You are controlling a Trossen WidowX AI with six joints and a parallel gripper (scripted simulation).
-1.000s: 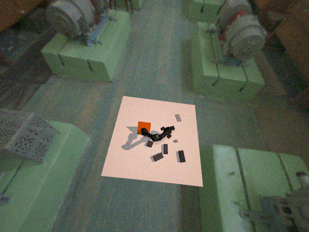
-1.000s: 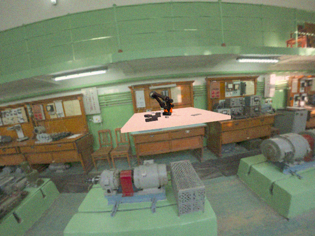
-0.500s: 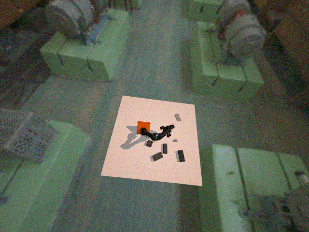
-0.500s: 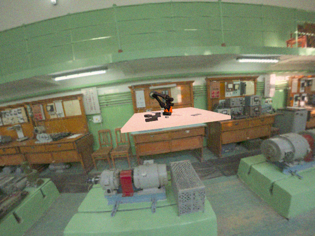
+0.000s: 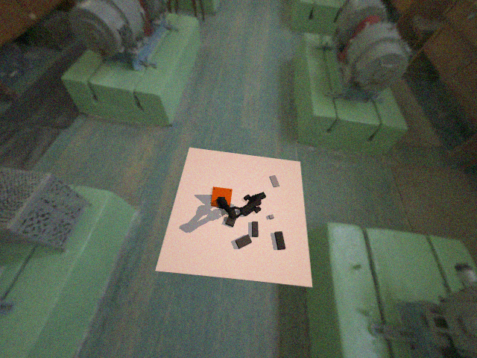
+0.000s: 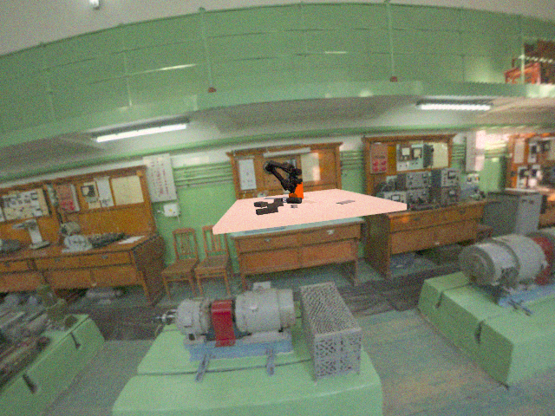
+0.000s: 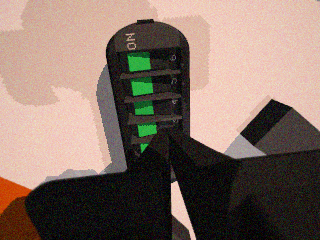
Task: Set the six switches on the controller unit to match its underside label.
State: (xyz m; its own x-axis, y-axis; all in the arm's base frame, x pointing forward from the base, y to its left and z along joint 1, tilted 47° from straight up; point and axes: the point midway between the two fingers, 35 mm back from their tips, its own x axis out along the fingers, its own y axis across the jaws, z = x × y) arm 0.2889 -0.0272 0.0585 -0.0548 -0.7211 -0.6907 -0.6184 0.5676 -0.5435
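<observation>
The dark grey controller unit (image 7: 157, 39) sits on its base, switches up, in the wrist view, with "ON" printed near its rounded end. Green ends of the switches numbered 6, 5, 4 and 3 show along the ON side, with part of another green end beside the fingers. I cannot tell reliably which ends are pressed down. The remaining switch area is hidden by the gripper, and the underside label is out of sight. My gripper (image 7: 166, 134) is shut and empty, with its tips over the unit near switch 3; contact is unclear. The arm largely hides the unit in the top view.
Dark blocks (image 5: 254, 228) (image 5: 243, 241) (image 5: 279, 240) lie on the pale bench top (image 5: 200, 254). A small grey part (image 5: 270, 216) and a flat grey plate (image 5: 273, 180) lie farther right. Another dark block (image 7: 290, 130) is right of the unit. The arm's orange base (image 5: 222, 192) stands left.
</observation>
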